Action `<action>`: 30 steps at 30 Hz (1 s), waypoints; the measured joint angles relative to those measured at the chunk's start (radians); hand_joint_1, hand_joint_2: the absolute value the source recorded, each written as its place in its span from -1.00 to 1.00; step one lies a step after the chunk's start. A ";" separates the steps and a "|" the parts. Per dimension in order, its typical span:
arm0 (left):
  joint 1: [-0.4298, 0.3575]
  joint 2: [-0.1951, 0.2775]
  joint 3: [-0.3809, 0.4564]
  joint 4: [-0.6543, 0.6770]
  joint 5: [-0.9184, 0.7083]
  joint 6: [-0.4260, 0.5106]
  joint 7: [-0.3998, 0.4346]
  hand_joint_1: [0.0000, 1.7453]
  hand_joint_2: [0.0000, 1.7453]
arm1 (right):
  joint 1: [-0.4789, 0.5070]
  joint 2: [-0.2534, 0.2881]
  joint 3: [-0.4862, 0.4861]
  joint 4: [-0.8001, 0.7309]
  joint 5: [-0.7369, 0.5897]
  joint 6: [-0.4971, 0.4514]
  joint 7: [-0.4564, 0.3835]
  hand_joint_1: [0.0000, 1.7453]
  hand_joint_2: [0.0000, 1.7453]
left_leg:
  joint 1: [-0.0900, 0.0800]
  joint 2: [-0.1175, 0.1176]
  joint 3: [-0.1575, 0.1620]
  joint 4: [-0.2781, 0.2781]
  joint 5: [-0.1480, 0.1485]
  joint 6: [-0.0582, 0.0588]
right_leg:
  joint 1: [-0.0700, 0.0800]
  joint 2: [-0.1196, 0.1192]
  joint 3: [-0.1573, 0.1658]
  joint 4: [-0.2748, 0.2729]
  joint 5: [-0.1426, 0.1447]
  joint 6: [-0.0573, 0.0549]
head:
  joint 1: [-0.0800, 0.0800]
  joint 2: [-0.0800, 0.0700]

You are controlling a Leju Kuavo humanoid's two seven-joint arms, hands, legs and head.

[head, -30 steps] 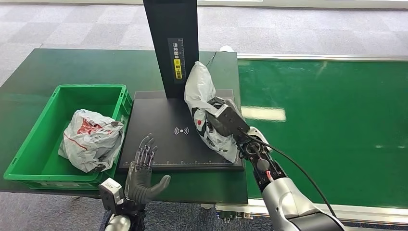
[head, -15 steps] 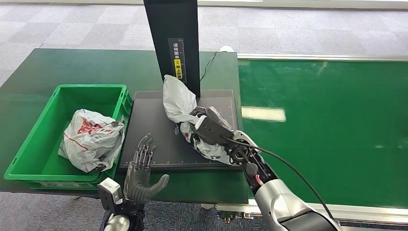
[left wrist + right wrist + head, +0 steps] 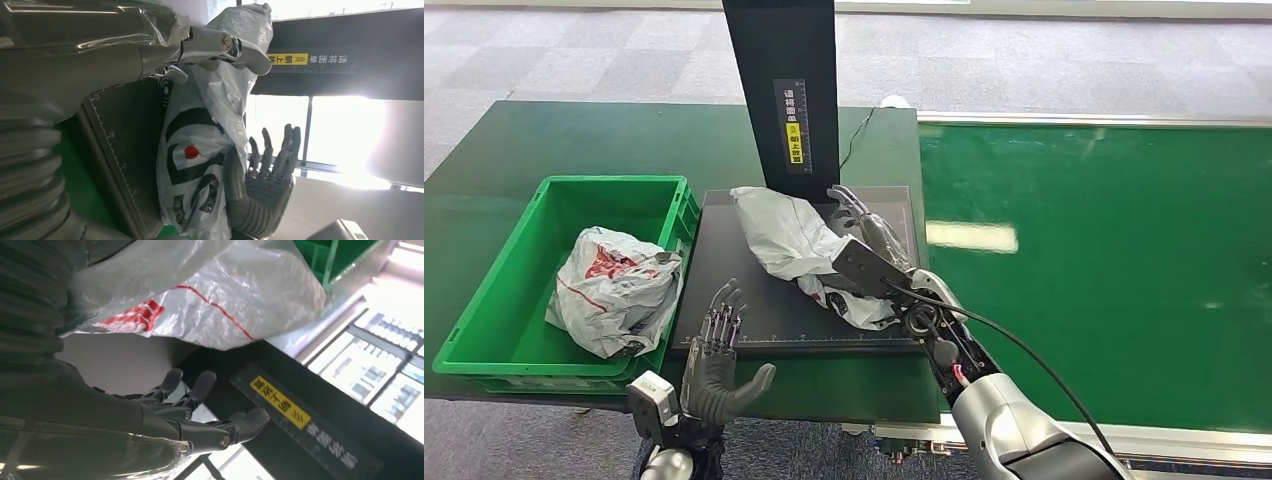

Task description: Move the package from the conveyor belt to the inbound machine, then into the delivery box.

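One crumpled white plastic package (image 3: 796, 245) lies on the flat black inbound machine plate (image 3: 734, 300). My right hand (image 3: 864, 225), fingers spread, sits beside it; my left hand (image 3: 719, 355) waits spread. I fear loose film snagging fingers and dragging it off.

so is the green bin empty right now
No, the green bin already holds a white plastic-wrapped package with red print.

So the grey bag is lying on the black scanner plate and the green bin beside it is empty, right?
Not quite. The head view shows the grey bag lying on the black scanner plate, but the green bin beside it is not empty: it already holds another bag.
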 joint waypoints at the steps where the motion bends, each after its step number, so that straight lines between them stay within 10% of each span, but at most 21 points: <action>1: 0.002 0.000 0.001 0.000 0.000 0.002 0.000 -1.00 1.00 | 0.012 0.000 -0.005 -0.012 -0.025 -0.024 -0.016 -1.00 1.00 | 0.000 0.000 0.000 0.000 0.000 0.000 | 0.000 0.000 0.000 0.000 0.000 0.000 | 0.000 0.000; 15: 0.066 0.000 0.039 -0.044 -0.027 0.006 0.000 -1.00 1.00 | 0.575 -0.022 -0.108 -0.929 -0.525 0.027 -0.062 -1.00 1.00 | 0.000 0.000 -0.001 -0.001 -0.004 -0.001 | 0.000 0.000 -0.001 0.000 -0.003 0.000 | 0.000 0.000; 30: 0.169 0.004 0.125 -0.314 -0.001 0.128 -0.001 -1.00 1.00 | 0.701 0.022 -0.267 -1.205 -0.539 0.075 -0.062 -1.00 1.00 | 0.000 0.001 0.001 -0.001 -0.004 -0.001 | 0.000 0.001 0.000 0.000 -0.003 -0.001 | 0.000 0.000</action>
